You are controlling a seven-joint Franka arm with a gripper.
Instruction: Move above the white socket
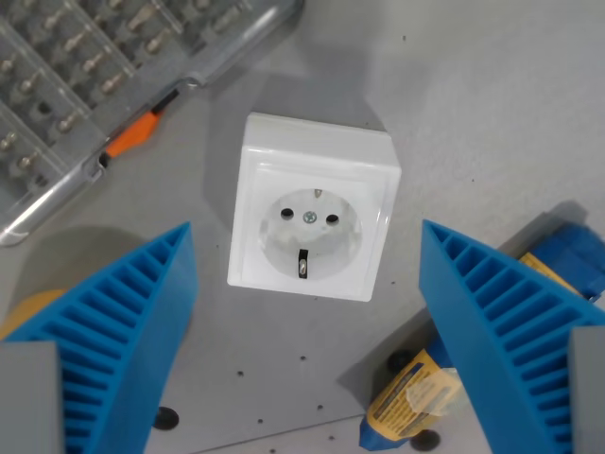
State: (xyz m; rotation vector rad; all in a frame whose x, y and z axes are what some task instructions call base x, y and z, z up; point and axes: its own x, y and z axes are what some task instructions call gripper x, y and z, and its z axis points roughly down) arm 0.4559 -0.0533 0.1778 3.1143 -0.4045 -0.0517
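A white square socket [312, 210] lies on the grey table, its round recess with two pin holes and a centre screw facing up at the camera. It sits in the upper middle of the wrist view. My gripper [307, 255] hangs above it, open, with nothing held. One blue ribbed finger [123, 331] stands at the wrist view's left and the other finger [501, 322] at the wrist view's right. The socket's lower part lies between the two fingertips in the picture.
A clear plastic bit case [85, 85] with an orange latch [132, 137] lies at the upper left. A yellow and blue object [416, 397] lies at the lower right, partly behind the right finger. Something yellow [28, 312] shows at the left edge.
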